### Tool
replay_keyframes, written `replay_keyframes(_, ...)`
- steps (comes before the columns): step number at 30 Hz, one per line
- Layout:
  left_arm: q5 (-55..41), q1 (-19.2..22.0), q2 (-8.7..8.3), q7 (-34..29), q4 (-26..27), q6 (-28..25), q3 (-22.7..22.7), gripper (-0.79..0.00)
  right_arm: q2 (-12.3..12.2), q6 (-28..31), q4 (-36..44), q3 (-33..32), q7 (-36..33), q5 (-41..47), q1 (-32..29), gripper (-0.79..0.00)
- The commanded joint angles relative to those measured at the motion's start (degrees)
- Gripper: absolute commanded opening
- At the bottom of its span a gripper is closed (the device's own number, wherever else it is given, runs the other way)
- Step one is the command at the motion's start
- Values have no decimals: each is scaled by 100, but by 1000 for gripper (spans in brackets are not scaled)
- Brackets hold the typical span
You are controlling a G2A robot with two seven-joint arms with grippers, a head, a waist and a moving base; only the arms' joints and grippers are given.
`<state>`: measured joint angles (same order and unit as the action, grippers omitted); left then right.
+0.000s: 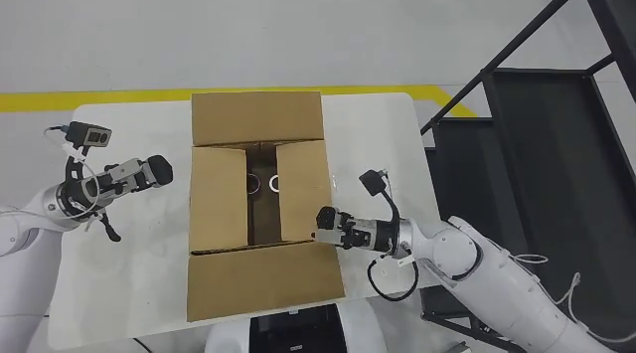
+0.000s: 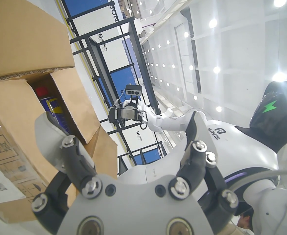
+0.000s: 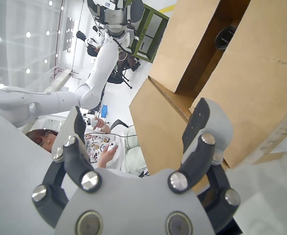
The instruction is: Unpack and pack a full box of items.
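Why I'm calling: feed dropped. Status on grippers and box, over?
Left gripper open, left of the box. Right gripper open, at its right edge. Inner flaps half-shut over the opening; spray can visible in the gap.

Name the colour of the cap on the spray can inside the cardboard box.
The cap is red, seen best in the left wrist view.
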<state>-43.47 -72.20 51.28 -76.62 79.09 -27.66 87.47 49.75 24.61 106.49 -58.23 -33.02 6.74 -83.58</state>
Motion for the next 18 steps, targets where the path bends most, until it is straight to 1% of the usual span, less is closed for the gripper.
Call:
replay_keyframes(1,10,-24,-7,2,4,-1,52,0,70,-339,-24,221,36,-62,181,0)
replay_keyframes(3,8,-56,-14,3,7,-3,108,0,161,-608,-88,482,65,-48,385,0)
replay_keyframes(6,1,-104,-22,9,16,-9,185,0,310,-858,-226,870,100,-85,705,0)
replay_keyframes(12,-22,-217,-38,30,27,-30,345,0,593,-1122,-655,1402,316,-59,1246,0)
replay_keyframes(18,-55,-280,-38,35,13,-34,397,0,616,-1099,-679,1423,299,-23,1302,0)
